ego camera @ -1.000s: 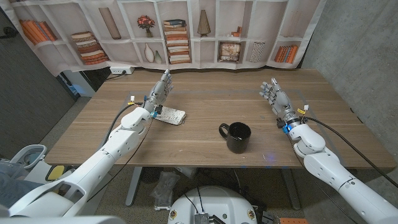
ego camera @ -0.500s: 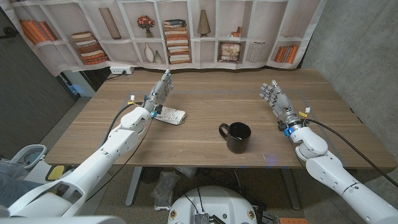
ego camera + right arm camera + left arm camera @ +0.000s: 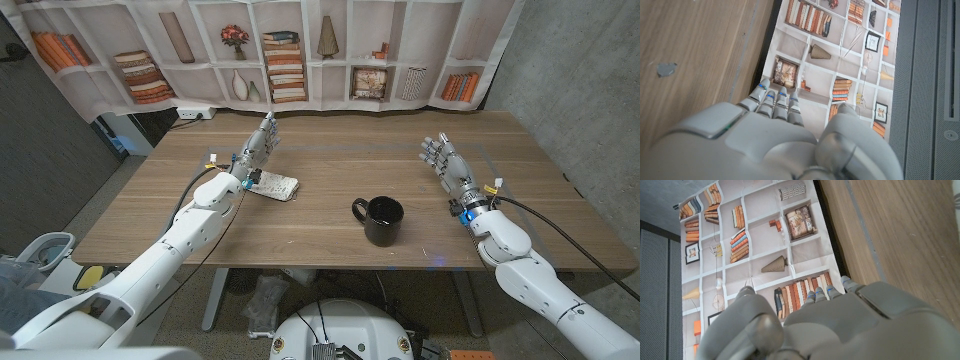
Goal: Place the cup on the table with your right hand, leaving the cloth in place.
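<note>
Mug (image 3: 380,220), black and glossy, stands upright on the wooden table (image 3: 400,160), near the front edge and a little right of the middle, with its handle pointing toward the robot's left. Nothing touches it. The right hand (image 3: 445,163) is held up above the table's right part, well apart from the mug, its fingers (image 3: 437,148) straight, slightly spread and holding nothing; its wrist with a blue ring and a black cable runs back toward the front right corner. In the right wrist view the palm side of the right hand (image 3: 765,145) shows with its fingertips (image 3: 775,102) reaching toward the printed bookshelf backdrop (image 3: 840,55) beyond the table edge.

On the left part of the table lies a folded pale cloth (image 3: 276,186) with a faint pattern, well apart from the mug. The left hand (image 3: 256,150) stands just behind and over the cloth's left end, palm upright, fingers extended together and pointing toward the backdrop (image 3: 290,50), gripping nothing; whether its heel touches the cloth cannot be told from the head view. The left wrist view shows the palm side of the left hand (image 3: 830,325) with its fingertips (image 3: 822,294) against the same bookshelf print (image 3: 755,240), and a strip of bare table wood (image 3: 900,230) alongside.

Behind the table the backdrop shows shelves with books, vases and a flower pot.
</note>
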